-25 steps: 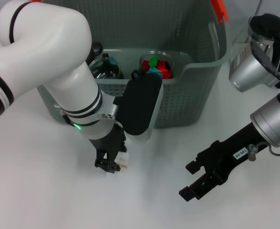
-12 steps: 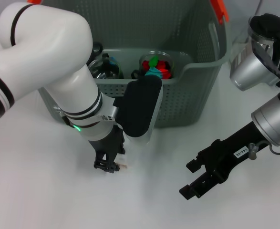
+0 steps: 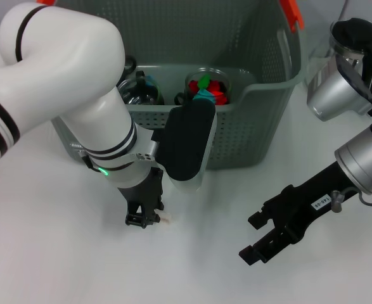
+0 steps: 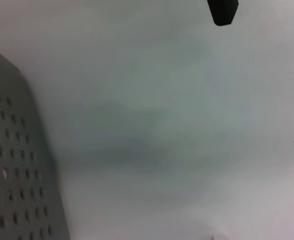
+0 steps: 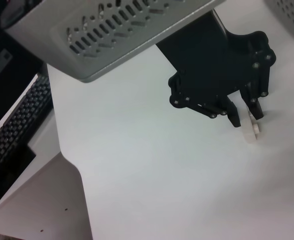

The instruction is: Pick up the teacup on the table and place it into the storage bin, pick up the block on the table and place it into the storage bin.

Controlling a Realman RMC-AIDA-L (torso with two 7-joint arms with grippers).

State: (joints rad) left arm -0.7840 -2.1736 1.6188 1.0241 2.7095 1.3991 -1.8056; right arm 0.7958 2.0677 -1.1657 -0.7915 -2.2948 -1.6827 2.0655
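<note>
Grey-green and perforated, the storage bin (image 3: 236,136) stands at the far middle of the white table (image 3: 59,266), with the glass teacup (image 3: 208,88) already inside it beside a second glass cup. Just near of the bin, the left gripper (image 3: 145,219) reaches down to the tabletop, fingers still closing around the small pale block (image 5: 250,132), which rests on the surface. To the right, the right gripper (image 3: 256,239) hangs idle, spread wide. Next, I judge, comes a lift over the near wall.
</note>
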